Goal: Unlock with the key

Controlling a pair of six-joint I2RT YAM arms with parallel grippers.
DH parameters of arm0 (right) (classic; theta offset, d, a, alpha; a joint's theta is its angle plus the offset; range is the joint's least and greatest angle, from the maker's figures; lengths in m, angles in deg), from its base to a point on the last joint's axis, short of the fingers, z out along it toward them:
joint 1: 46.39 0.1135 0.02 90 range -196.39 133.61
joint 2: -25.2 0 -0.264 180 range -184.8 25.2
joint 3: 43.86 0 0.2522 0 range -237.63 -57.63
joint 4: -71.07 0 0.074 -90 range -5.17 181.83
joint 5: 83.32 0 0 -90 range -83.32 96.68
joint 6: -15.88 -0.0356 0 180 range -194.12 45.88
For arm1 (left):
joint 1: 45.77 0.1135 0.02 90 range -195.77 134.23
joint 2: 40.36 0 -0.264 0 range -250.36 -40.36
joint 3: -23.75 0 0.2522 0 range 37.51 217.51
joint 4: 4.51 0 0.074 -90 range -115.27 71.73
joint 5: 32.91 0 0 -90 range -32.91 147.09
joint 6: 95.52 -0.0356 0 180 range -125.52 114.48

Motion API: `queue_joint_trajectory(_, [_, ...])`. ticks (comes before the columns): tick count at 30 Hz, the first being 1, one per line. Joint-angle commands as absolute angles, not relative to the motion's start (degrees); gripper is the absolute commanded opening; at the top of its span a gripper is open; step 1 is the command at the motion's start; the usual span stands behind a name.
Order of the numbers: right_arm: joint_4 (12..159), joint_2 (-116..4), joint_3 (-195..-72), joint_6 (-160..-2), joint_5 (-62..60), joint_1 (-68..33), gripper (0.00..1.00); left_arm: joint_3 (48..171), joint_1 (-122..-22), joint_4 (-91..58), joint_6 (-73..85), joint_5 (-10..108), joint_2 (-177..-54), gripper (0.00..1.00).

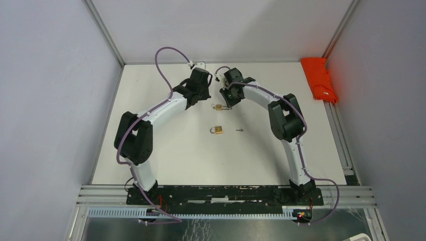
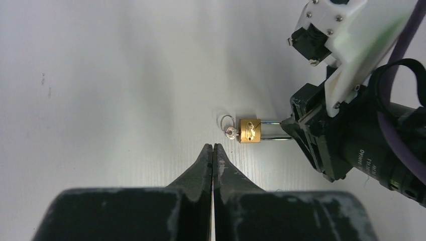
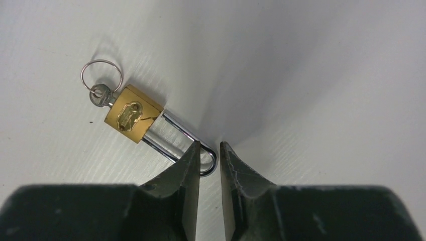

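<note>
Far-centre of table [image 1: 166, 150]: brass padlock [image 3: 133, 114] lies flat, key [image 3: 99, 94] w/ ring [image 3: 82, 75] in its base. R gripper [image 3: 210, 145], fingers a little apart, tips at bend of shackle [image 3: 176, 135]. L gripper [image 2: 212, 146] pressed together, empty, near lock. 2nd padlock [image 1: 217, 130] & loose key [image 1: 240, 130] lie nearer arm bases.

right wrist: shackle [image 3: 178, 125] bend partly hidden behind one fingertip of right pincer [image 3: 210, 146], grip cannot be told | key [image 3: 99, 93] blade hidden inside padlock [image 3: 131, 114] | top: small grey item [image 1: 240, 130] on table too small to read, possibly a second key | left wrist: right arm [image 2: 371, 125] cut off by right edge
</note>
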State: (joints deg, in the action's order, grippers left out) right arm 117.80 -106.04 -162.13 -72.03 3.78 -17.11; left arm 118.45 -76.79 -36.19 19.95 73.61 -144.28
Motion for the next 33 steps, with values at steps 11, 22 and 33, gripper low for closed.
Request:
queue_joint_trajectory(11, [117.17,-103.82,-159.39,-70.91,6.11,-16.22,0.00,116.36,-76.77,-36.66,22.88,73.99,-139.19,0.02])
queue_joint_trajectory(22, [110.81,-93.06,-154.58,-71.35,5.10,-16.19,0.00,115.51,-76.72,-33.81,23.53,71.23,-141.45,0.02])
queue_joint_trajectory(33, [110.56,-95.30,-153.43,-70.02,0.90,-15.30,0.22,114.61,-76.27,-35.10,26.15,77.95,-140.69,0.02])
